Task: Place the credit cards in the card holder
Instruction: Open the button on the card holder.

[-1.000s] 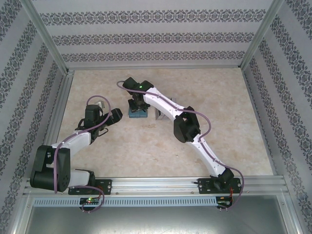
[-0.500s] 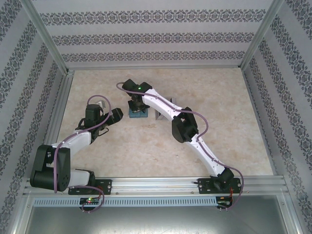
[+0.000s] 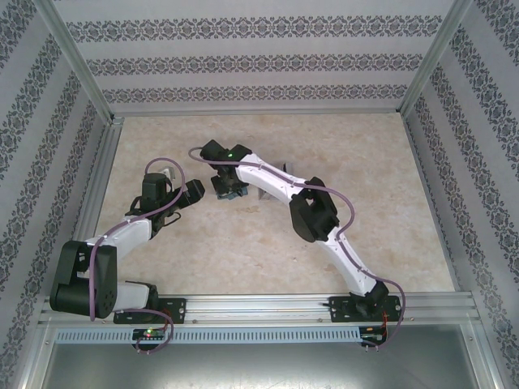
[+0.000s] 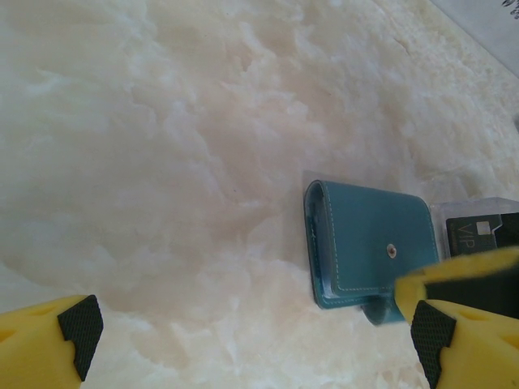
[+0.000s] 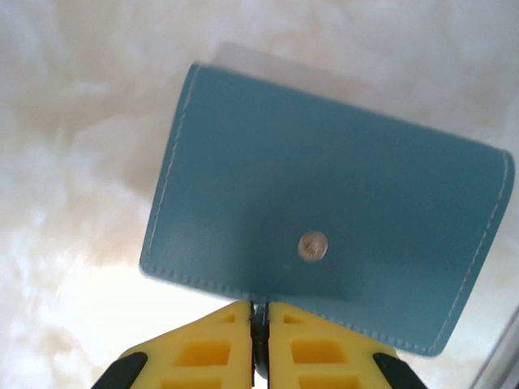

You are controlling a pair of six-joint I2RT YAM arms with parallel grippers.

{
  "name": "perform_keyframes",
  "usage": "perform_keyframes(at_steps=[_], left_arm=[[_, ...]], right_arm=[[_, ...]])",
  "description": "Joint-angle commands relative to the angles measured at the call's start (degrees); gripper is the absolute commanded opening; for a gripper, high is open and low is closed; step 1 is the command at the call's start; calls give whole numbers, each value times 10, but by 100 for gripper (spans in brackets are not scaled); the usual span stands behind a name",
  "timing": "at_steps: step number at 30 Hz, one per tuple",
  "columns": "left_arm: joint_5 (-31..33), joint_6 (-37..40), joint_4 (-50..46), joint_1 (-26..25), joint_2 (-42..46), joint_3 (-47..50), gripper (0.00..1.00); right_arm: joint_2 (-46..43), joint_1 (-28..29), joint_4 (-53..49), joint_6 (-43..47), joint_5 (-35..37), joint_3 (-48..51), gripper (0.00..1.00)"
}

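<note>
At the right gripper (image 5: pixel 259 314): yellow fingers (image 5: pixel 203 348) drawn all but together on the near hem of the card holder (image 5: pixel 324 203), a small teal-blue stitched folding wallet, closed, metal snap (image 5: pixel 313 245) on its face. Judged clamped on the closure tab (image 4: pixel 377 312) just below that snap. Tab hidden behind the fingers from this wrist, so not certain.

At the left gripper (image 4: pixel 255 336): spread wide, holding nothing, black pads (image 4: pixel 81 334) well apart above the table.

From above: right gripper (image 3: pixel 227 185) down on the wallet, left of table centre; left gripper (image 3: pixel 193 191) near it on the left, not touching. Nearer, and already on it: the right.

Wallet flat on the table, long axis lying across the right hand's line of reach, slightly skewed, hem toward the hand. Coming move judged to turn on that: flap to be peeled up and away from the hem.

Just beside the wallet, on its far side from the left gripper: a dark rectangular plastic card (image 4: pixel 486 231) marked VIP, in a pale clear slotted rack (image 4: pixel 464 207).

Underneath: pale cream marbled tabletop (image 3: pixel 365 162). Around: walls (image 3: pixel 243 61) papered in dark floral bands, aluminium frame posts (image 3: pixel 77 65), rail (image 3: pixel 268 301) along the near edge under both bases.
</note>
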State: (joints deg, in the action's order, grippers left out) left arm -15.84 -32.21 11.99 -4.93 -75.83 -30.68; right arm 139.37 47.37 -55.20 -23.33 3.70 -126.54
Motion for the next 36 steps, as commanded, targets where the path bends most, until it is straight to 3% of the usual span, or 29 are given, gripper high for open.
perform_keyframes(at_steps=[1,13,21,29,36], left_arm=[[11,2,-10,-9,6,-12,100],[24,11,-16,-13,12,-14,100],[34,8,-46,-24,8,-33,100],[24,11,-111,-59,60,-43,100],[18,13,-131,-128,98,-30,99]], right_arm=[[-78,11,55,7,-12,66,12],[-248,21,194,-14,-58,351,12],[-344,17,253,-41,-50,524,13],[-424,-27,354,-7,-101,653,13],[-469,-53,444,3,-119,734,16]])
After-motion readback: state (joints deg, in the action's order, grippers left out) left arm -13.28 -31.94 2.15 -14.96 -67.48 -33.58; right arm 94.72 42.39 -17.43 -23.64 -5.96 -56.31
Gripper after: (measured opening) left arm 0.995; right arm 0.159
